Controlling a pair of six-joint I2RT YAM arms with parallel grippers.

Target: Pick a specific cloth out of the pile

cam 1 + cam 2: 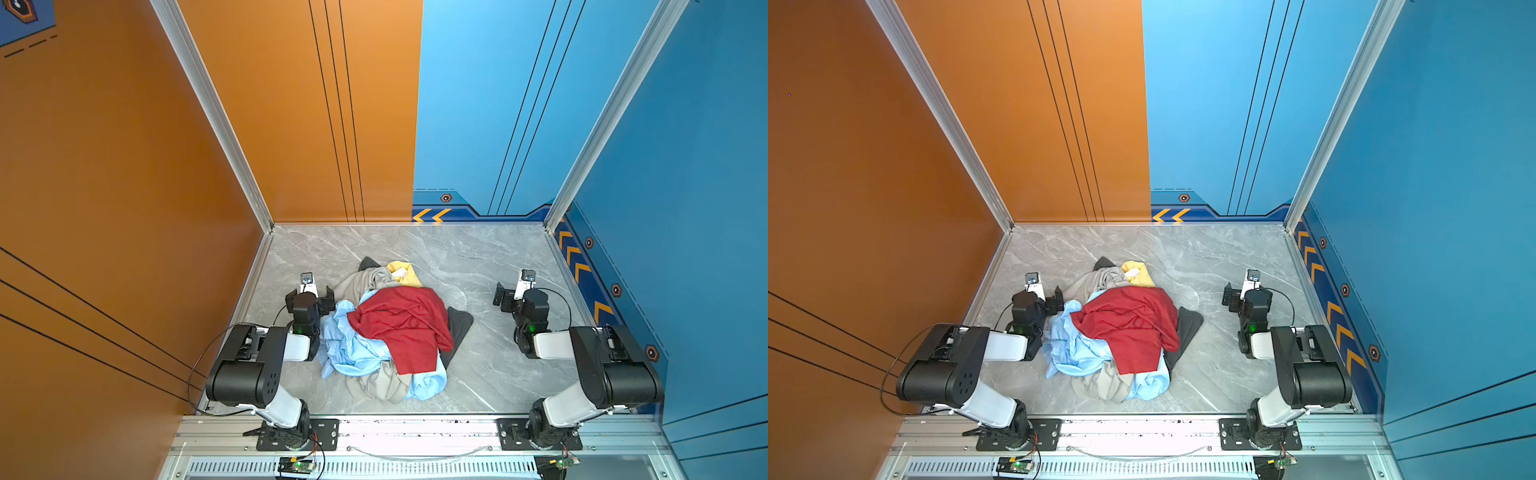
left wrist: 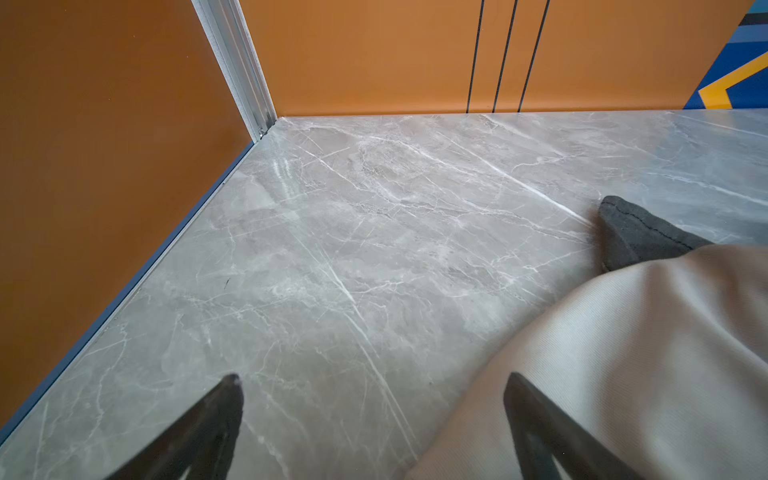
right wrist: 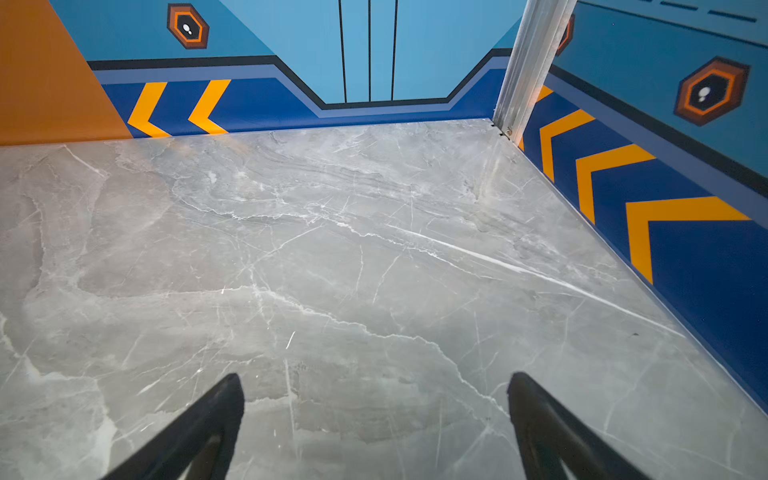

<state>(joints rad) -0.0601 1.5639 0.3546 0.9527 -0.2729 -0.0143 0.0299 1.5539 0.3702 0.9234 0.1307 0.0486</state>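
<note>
Left tool point(image 2: 374, 375) gapes, empty, beside pile point(image 1: 390, 328); right tool point(image 3: 375, 375) gapes, empty.

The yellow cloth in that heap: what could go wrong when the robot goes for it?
Only a corner of the yellow cloth shows, wedged against the beige-grey cloth and the red cloth; pulling may drag those along.
The left arm's open jaws sit at the beige-grey cloth and might grab it instead.

Matt cloth pile point(image 1: 395, 328); tabletop point(image 1: 498, 257) smooth marble-look (w/ slight sheen).
</note>
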